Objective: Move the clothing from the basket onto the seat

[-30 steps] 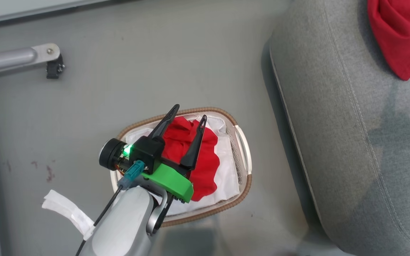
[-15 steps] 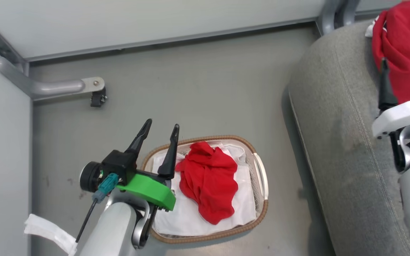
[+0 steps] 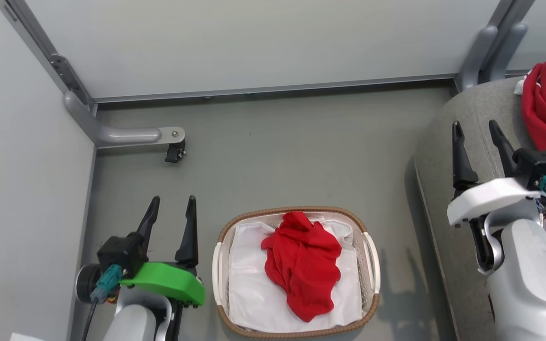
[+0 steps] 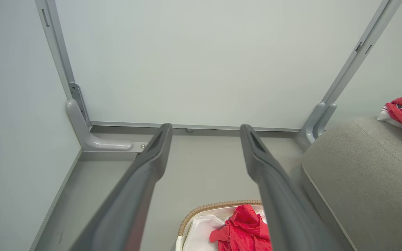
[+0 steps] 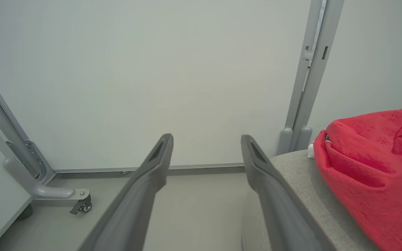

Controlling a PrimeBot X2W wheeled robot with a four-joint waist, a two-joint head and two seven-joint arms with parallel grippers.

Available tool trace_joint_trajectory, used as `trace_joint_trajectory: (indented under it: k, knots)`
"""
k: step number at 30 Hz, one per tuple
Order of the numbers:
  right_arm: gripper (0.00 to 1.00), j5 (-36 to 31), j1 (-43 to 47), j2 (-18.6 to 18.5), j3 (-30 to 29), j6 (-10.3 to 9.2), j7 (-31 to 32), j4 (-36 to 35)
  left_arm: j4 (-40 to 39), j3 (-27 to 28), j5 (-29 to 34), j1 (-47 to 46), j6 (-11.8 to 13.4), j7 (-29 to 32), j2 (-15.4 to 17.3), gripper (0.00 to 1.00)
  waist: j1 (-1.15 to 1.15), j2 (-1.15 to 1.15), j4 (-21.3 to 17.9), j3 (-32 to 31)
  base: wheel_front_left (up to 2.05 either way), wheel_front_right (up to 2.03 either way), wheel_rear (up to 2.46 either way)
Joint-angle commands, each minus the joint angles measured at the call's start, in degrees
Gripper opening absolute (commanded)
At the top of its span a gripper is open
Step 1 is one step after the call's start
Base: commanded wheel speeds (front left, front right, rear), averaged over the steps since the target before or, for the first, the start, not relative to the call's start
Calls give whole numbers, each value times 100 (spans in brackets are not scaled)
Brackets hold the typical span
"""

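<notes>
While the left hand (image 3: pixel 173 199) gapes empty, the clothing (image 3: pixel 304 265) lies in the basket (image 3: pixel 371 310) just beside it.

Head view looks steeply down on the oval white plastic basket with brown woven rim (image 3: pixel 373 303), lower centre. Both wrist views sit low, facing the pale wall panel (image 4: pixel 201 62); all share the grey fabric sofa seat (image 3: pixel 436 199) at right.

Lab mock-up walled by white partition panels (image 3: pixel 254 42) on castered feet (image 3: pixel 175 152).
</notes>
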Motion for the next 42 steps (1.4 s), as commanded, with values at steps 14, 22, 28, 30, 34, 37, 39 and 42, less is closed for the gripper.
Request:
trace_joint_trajectory:
  k: [14, 22, 28, 30, 34, 37, 39, 42]
  knots:
    - [100, 331, 1240, 101, 181, -8, -28, -355, -58, 181, -70, 706, 38, -1, 3, 100, 0, 0, 199, -485, 0, 0, 0]
    - [100, 525, 1670, 102, 456, -8, -28, -324, 44, 165, -56, 885, 15, -2, 4, 100, 0, 0, 156, -667, 0, 0, 0]
    - [100, 461, 1804, 103, 606, -8, -28, -311, 98, 125, -100, 879, -2, -2, 4, 100, 0, 0, 146, -716, 0, 0, 0]
    - [100, 483, 1804, 103, 635, -8, -28, -302, 119, 121, -105, 871, -9, -2, 4, 100, 0, 0, 140, -722, 0, 0, 0]
    - [100, 506, 1802, 103, 657, -7, -28, -296, 149, 130, -113, 850, -12, -1, 4, 100, 0, 0, 140, -727, 0, 0, 0]
    - [100, 509, 1803, 103, 661, -8, -28, -303, 157, 141, -94, 837, -13, -2, 4, 100, 0, 0, 141, -727, 0, 0, 0]
    - [100, 512, 1800, 104, 659, -8, -28, -313, 158, 146, -90, 836, -11, -1, 4, 100, 0, 0, 141, -727, 0, 0, 0]
    - [100, 521, 1779, 104, 661, -7, -28, -327, 151, 153, -87, 834, -7, -1, 4, 100, 0, 0, 137, -723, 0, 0, 0]
